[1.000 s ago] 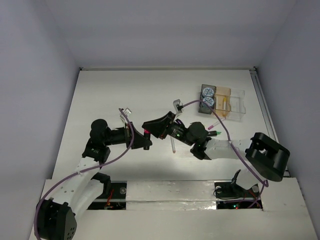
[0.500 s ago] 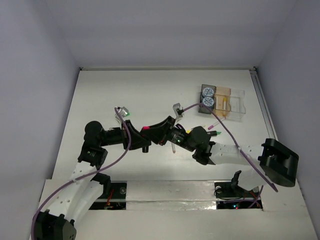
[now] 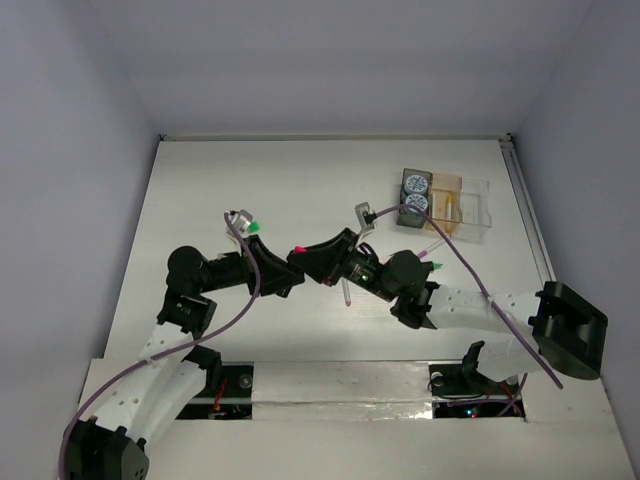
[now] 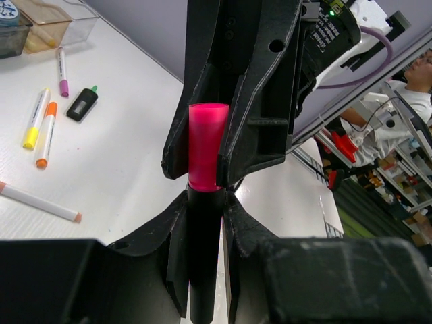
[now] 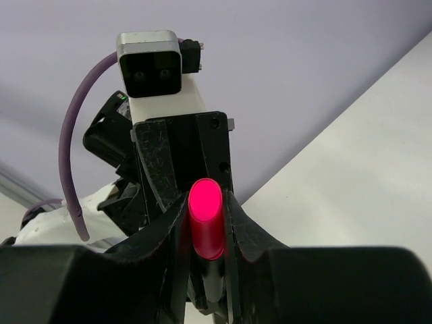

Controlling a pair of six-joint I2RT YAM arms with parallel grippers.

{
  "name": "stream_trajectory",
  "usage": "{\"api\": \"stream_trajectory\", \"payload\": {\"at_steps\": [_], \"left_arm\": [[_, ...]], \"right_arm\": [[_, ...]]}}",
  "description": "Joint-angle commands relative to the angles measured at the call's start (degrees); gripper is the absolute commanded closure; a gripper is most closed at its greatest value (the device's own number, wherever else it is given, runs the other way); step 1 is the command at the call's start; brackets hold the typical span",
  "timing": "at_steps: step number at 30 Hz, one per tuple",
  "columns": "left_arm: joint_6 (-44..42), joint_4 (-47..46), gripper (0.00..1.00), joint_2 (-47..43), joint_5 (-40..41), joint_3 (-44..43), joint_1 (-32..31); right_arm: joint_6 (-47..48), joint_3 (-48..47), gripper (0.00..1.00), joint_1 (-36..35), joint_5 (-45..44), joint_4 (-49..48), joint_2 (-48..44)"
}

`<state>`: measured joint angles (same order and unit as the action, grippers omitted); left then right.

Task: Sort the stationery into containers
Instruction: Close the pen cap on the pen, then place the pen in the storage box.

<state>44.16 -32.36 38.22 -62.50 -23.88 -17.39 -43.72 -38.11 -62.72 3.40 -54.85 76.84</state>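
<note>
A black highlighter (image 4: 204, 263) with a pink cap (image 4: 206, 145) is held in the air between both arms. My left gripper (image 4: 204, 202) is shut on its black body. My right gripper (image 5: 204, 202) is shut on the pink cap (image 5: 206, 223), facing the left one. From above, the two grippers meet at the pink cap (image 3: 297, 249), left of the table's middle. The containers (image 3: 470, 212) stand at the back right, with two blue-white rolls (image 3: 415, 194) in the dark grey tray.
On the table lie a yellow pen (image 4: 35, 119), an orange pen (image 4: 46, 134), a purple-tipped pen (image 4: 62, 71), a green-capped highlighter (image 4: 82, 104) and a pink-white pen (image 4: 40, 202). The right arm's purple cable (image 3: 450, 250) arcs over them.
Both grippers stay shut on the highlighter. The meeting point has shifted slightly up the view, the left wrist has turned, and the right arm's elbow has swung right.
</note>
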Motion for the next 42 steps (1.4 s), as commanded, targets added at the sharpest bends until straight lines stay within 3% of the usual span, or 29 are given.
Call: {"api": "stream_trajectory", "payload": {"at_steps": [1,7,8,15,21,25,28,33,37,38,42], "left_arm": [[-1.10,-16.86,1.00,1.07,19.79,-2.58,1.04],[-1.09,-16.77,1.00,4.14,19.70,-1.96,-1.50],[-1.01,-16.68,0.92,4.67,19.78,-1.87,-1.51],[-1.62,-15.10,0.71,5.38,21.63,-0.82,-3.27],[-1.36,-13.26,0.70,4.59,22.95,0.59,-3.27],[-1.10,-12.73,0.68,4.15,23.21,2.43,-3.27],[-0.57,-12.90,0.61,4.23,23.13,3.66,-3.79],[0.05,-13.08,0.38,4.76,23.04,5.42,-4.32],[-0.13,-12.82,0.26,4.76,23.21,5.69,-4.32],[-0.30,-12.47,0.04,4.85,23.56,5.69,-4.32],[-1.18,-10.63,0.01,3.98,25.05,5.69,-4.85]], "right_arm": [[-1.63,4.09,1.00,-3.11,17.43,19.17,3.58],[-2.42,4.18,1.00,-1.19,18.31,16.88,5.08],[-2.68,4.09,1.00,-0.66,18.31,16.79,4.99],[-3.38,2.51,1.00,0.40,16.29,17.85,3.93],[-7.33,3.30,1.00,1.46,15.06,16.54,5.16],[-12.08,6.02,1.00,3.12,16.19,9.96,7.44],[-16.38,6.99,1.00,3.74,17.86,4.95,9.99],[-22.18,8.58,1.00,7.43,19.54,-2.18,13.86],[-22.02,7.26,1.00,8.67,19.72,-2.20,14.39],[-21.84,6.82,1.00,9.45,19.80,-2.02,14.48],[-20.79,5.59,1.00,12.17,20.24,-0.70,14.22]]}}
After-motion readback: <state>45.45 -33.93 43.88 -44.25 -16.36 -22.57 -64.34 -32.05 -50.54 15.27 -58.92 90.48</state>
